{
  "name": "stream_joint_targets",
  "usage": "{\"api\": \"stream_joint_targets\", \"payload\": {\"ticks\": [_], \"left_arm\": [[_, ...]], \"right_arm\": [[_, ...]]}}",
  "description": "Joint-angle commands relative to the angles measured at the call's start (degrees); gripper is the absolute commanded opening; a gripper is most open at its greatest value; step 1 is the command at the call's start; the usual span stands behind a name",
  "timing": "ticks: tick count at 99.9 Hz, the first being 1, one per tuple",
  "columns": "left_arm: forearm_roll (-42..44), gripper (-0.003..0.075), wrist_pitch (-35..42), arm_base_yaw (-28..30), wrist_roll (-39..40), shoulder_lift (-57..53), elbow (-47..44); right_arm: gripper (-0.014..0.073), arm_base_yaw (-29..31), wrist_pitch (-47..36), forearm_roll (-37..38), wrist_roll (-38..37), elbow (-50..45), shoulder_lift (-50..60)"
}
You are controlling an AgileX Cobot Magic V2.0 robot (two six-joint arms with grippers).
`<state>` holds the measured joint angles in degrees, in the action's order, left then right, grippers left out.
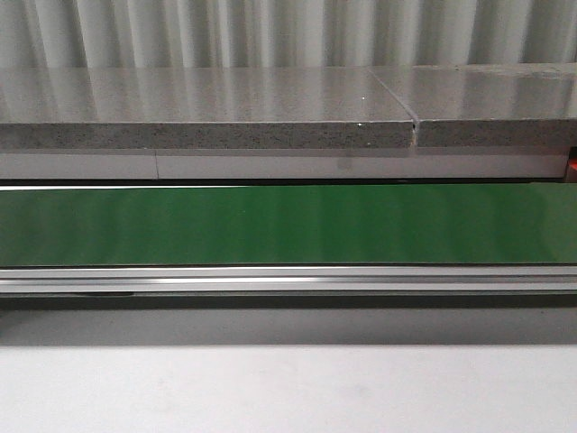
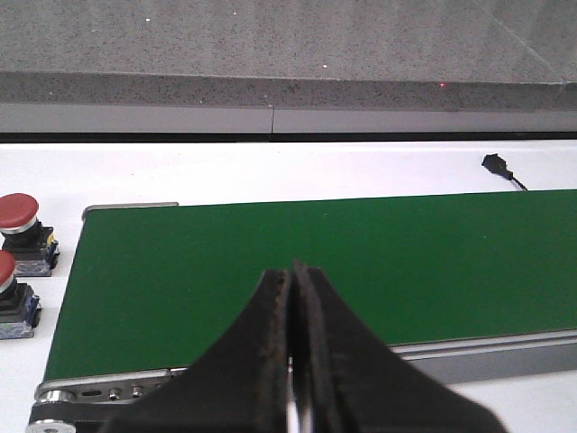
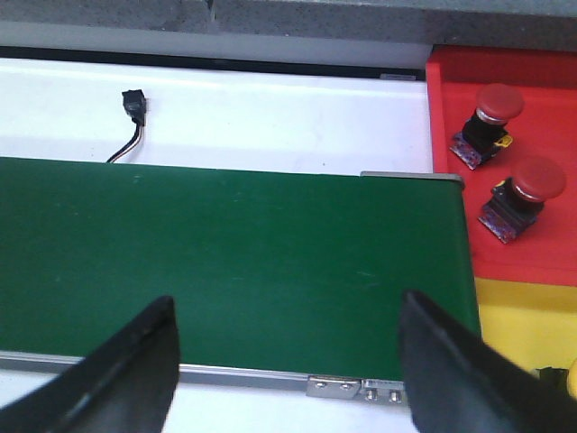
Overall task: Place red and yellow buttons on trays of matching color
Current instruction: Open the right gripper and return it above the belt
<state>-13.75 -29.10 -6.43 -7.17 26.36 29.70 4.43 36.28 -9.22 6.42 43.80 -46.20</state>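
Red plastic tray point(image 3: 550, 90) already carries two red mushroom-head buttons: one point(image 3: 489, 121) further out from the right gripper point(image 3: 288, 356), the other point(image 3: 520, 195) nearer, both off beyond its outer finger point(image 3: 469, 379). They lie tilted on dark square bases. So part of the red sorting looks done.

Yellow tray point(image 3: 518, 320) sits just past that same finger, adjoining the red one. A sliver of something yellow shows at the frame edge by the fingertip; can't tell if it's a button.

Right fingers are spread wide, nothing between them, hovering over the near edge of the matte green conveyor belt point(image 3: 234, 262).

Left gripper point(image 2: 293, 361): black fingers point(image 2: 243, 370) pressed together, worn rubbery edges touching, nothing held as far as I can see. Two more red dome-cap buttons, one point(image 2: 22, 230) and one point(image 2: 9, 302), stand upright on the white surface point(image 2: 270, 167) past the belt's end, well off to the side of those fingers. Judging by that, these are still to be moved.

Belt is smooth, slightly glossy, with a brushed metal frame point(image 1: 288, 280); no buttons on it in any view. Speckled grey stone-like ledge point(image 1: 207, 113) behind. Small black connector on a thin wire point(image 3: 133, 113) lies on the white surface beyond the belt.
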Motion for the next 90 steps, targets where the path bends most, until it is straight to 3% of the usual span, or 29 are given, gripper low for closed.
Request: {"api": "stream_joint_targets", "payload": {"ticks": [1, 31, 90], "left_arm": [[-0.90, -0.0020, 3.77, -0.33, 0.10, 0.15, 1.60], [-0.90, -0.0020, 3.77, -0.33, 0.10, 0.15, 1.60], [-0.90, -0.0011, 4.61, -0.33, 0.10, 0.15, 1.60]], "right_arm": [[0.0449, 0.03, -2.76, -0.52, 0.47, 0.84, 2.45], [-0.0073, 0.03, 0.08, -0.52, 0.53, 0.71, 3.80], [-0.0067, 0.03, 0.08, -0.52, 0.53, 0.71, 3.80]]}}
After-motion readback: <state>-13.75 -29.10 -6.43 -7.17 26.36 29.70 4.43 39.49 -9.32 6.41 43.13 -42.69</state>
